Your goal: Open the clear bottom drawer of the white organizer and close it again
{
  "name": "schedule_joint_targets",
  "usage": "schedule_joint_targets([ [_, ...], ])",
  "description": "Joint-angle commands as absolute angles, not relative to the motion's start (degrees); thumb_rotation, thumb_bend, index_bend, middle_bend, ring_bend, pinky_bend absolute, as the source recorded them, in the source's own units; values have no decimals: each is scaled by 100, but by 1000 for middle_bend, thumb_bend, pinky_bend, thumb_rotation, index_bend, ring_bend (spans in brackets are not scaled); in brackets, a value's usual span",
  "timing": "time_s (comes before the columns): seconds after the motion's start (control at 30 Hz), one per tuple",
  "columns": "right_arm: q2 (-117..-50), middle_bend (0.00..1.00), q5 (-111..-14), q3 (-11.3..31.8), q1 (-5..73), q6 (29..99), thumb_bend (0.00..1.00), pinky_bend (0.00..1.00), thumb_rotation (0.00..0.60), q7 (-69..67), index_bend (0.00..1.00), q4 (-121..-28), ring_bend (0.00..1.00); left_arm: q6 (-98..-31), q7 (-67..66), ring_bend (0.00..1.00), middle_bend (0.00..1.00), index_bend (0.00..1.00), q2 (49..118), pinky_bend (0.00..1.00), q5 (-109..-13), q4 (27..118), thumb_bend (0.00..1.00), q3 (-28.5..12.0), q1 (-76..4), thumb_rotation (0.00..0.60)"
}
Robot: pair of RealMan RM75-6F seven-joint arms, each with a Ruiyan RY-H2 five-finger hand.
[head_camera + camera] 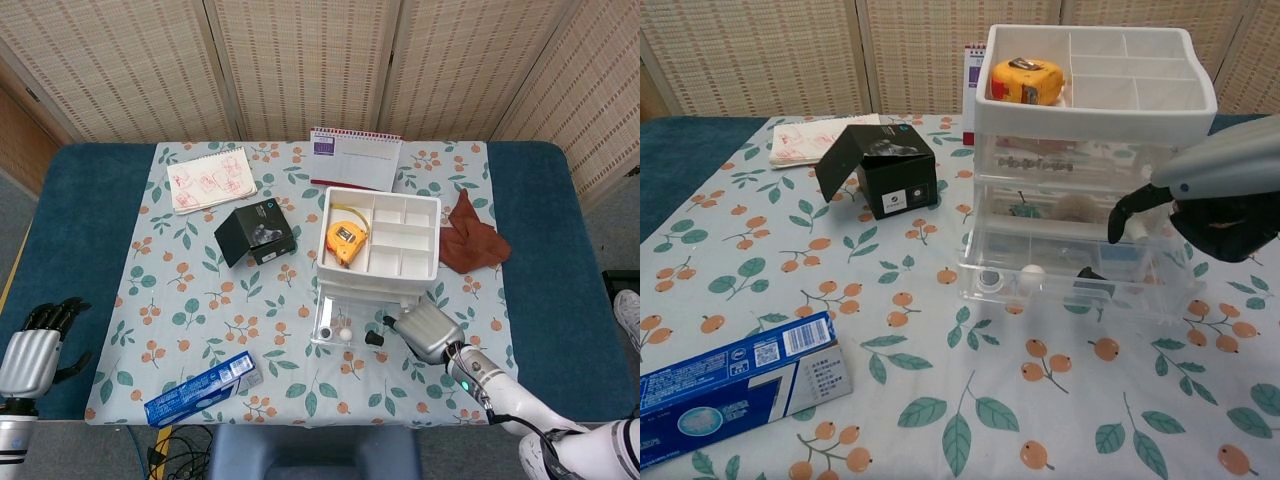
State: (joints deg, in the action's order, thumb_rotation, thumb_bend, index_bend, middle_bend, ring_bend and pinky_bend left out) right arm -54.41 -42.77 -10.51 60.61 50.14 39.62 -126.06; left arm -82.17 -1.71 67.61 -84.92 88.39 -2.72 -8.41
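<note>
While right robot hand (1200, 215) touches one open drawer (1070, 285), grasp unclear; one organizer (380, 240)

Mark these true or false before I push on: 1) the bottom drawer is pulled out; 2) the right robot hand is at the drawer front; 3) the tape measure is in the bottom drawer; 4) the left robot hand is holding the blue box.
1) True: the bottom drawer sticks out from the organizer.
2) True: the right robot hand is at the drawer front.
3) False: the tape measure lies in the organizer's top tray.
4) False: the left robot hand is off at the table edge, holding nothing; the blue box lies on the cloth.
</note>
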Motion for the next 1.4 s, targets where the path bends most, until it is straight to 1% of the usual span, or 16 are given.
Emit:
schedule_joint_targets([
  [0.03,-5320,881,-4737,-820,5888,5076,625,1000,600,3608,165,-12591,1000,-8229,-179,208,191,217,6753,149,-8505,8860,244,-274,-842,600],
  [0.13,-5427,850,-5107,-695,5793,5039,580,1000,600,3431,174,-12426,978,-8247,-187,208,191,216,6745,149,-8522,8885,244,-269,-837,600],
  [0.2,-5585,832,-5336,-601,5733,5027,471,1000,600,3319,185,-12276,948,-8262,-186,208,191,216,6736,149,-8529,8899,244,-265,-828,600],
  [0.27,-5748,818,-5534,-526,5684,5034,370,1000,600,3248,197,-12128,940,-8275,-185,208,191,216,6728,150,-8527,8905,244,-266,-821,600],
  [0.37,-6004,794,-5723,-390,5664,5008,255,1000,600,3169,205,-11889,927,-8296,-166,208,191,217,6710,149,-8521,8914,244,-265,-803,600],
  [0.47,-6165,769,-5786,-277,5670,4958,184,1000,600,3075,205,-11763,905,-8322,-155,208,191,217,6699,150,-8505,8905,244,-265,-779,600],
  [0.53,-6267,754,-5857,-187,5658,4942,166,1000,600,2967,205,-11704,885,-8339,-141,208,191,217,6696,150,-8483,8892,244,-265,-756,600],
  [0.67,-6449,686,-6023,-32,5591,4908,155,999,600,2639,205,-11591,770,-8344,-138,208,190,217,6701,149,-8463,8871,244,-266,-741,600],
  [0.77,-6568,634,-6176,77,5512,4891,162,949,600,2317,204,-11529,673,-8343,-139,208,191,217,6704,149,-8470,8863,244,-269,-743,600],
  [0.83,-6601,616,-6262,117,5476,4842,174,927,600,2147,205,-11496,653,-8342,-141,208,190,217,6706,150,-8472,8864,244,-271,-745,600],
  [0.93,-6636,606,-6270,168,5422,4808,195,922,600,1957,205,-11455,647,-8340,-151,208,190,217,6713,150,-8478,8865,244,-271,-747,600],
  [0.97,-6641,605,-6246,194,5401,4796,184,922,600,1876,205,-11453,650,-8337,-156,208,190,217,6716,150,-8479,8865,244,-270,-749,600],
  [1.0,-6642,605,-6238,214,5385,4796,165,921,600,1827,205,-11445,655,-8335,-158,208,190,217,6718,150,-8479,8866,244,-269,-749,600],
  [1.1,-6623,607,-6258,262,5337,4829,59,922,600,1755,205,-11429,693,-8328,-164,208,191,217,6724,150,-8475,8866,244,-266,-746,600],
  [1.2,-6609,618,-6286,307,5291,4893,4,922,600,1739,205,-11447,722,-8333,-170,208,191,217,6732,150,-8480,8868,244,-266,-745,600],
  [1.4,-6553,658,-6328,381,5262,4913,0,952,600,1760,205,-11478,768,-8343,-176,208,191,217,6730,149,-8487,8879,244,-265,-738,600],
])
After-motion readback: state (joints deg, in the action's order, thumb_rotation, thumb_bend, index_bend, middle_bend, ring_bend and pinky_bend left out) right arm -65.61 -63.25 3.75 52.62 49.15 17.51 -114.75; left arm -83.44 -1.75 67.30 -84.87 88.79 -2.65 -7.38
